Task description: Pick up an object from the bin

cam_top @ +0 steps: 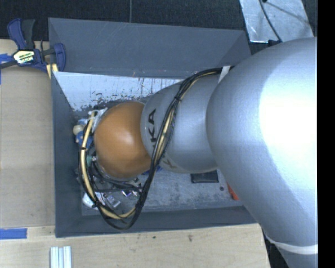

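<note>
Over left half of grey metal bin (151,46), silver arm (257,127) reaches in from right, orange dome cover (120,141) at wrist. Below cover, gripper (110,197) sits low by near-left floor, mostly hidden; jaw state cannot be told, nor what lies under it. Small cream round thing (78,130) just left of cover. Dark flat rectangular piece (204,177) and small orange bit (231,193) on floor at right, well apart from gripper.

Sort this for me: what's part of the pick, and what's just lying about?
In the job:
- grey bin
- arm, with its orange wrist cover low over the bin's left part; whatever lies beneath is hidden

Lying about:
- dark flat piece on the bin floor, right of the wrist
- small orange-red piece at the arm's edge
</note>
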You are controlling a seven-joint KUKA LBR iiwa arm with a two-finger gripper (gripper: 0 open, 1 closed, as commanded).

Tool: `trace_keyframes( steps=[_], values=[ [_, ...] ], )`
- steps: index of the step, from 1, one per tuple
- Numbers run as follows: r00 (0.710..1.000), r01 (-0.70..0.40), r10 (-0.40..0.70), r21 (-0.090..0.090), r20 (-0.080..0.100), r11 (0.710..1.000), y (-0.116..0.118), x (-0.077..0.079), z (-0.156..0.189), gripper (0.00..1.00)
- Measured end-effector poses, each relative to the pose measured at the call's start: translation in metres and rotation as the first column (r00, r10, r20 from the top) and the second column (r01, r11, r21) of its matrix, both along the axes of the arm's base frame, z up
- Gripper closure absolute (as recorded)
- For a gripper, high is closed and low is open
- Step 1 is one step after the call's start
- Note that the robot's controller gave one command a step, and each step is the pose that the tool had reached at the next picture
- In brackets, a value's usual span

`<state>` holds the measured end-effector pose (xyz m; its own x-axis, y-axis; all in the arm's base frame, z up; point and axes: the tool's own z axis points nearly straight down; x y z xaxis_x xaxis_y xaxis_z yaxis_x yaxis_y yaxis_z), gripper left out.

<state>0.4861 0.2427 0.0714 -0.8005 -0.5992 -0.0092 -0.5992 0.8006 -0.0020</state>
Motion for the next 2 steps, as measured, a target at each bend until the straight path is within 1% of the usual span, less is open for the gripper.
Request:
trace_keyframes(
  steps=[1, 2],
  values=[
    [1.000, 0.002, -0.002, 0.000, 0.000, 1.000, 0.000, 0.000, 0.000, 1.00],
    [1.000, 0.004, -0.004, -0.001, -0.003, 1.000, 0.000, 0.002, 0.031, 1.00]
  ],
)
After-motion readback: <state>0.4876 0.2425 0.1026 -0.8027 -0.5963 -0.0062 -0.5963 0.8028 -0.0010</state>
